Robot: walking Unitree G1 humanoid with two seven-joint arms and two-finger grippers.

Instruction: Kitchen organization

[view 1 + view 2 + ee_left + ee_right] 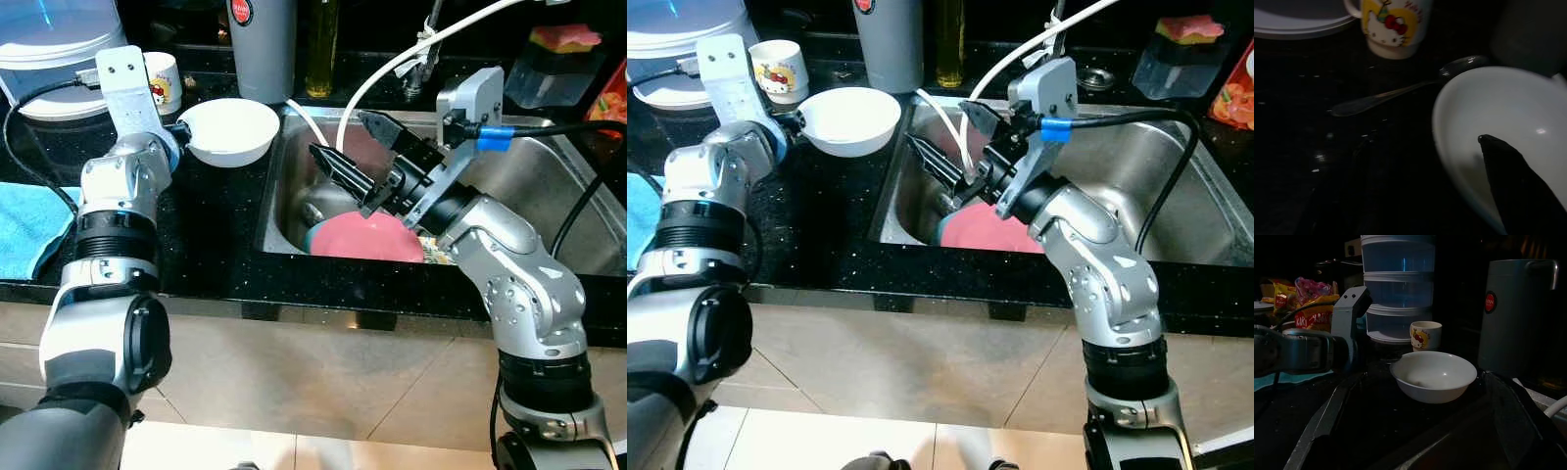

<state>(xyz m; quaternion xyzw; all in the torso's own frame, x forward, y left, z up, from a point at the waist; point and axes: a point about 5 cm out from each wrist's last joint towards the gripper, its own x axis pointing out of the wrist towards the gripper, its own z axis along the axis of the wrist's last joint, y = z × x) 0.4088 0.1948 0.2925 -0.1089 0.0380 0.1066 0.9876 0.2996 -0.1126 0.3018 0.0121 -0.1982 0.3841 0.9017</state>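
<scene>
White bowl (233, 130), empty, on black counter (211, 235) beside sink (549, 186), rim pinched by my left gripper (182, 130); my right gripper (350, 147) spread above sink holding pink plate (364, 238).

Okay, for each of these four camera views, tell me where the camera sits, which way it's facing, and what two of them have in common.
Left eye, right eye: head camera, facing down at the black countertop and steel sink; both silver arms show.
Left wrist: on the left arm, facing the round white bowl; the left tool grips its rim, one finger inside.
Right wrist: over the sink, facing back across the counter; right tool fingers open.
Shared: both wrist views catch the bowl and cartoon mug.
</scene>
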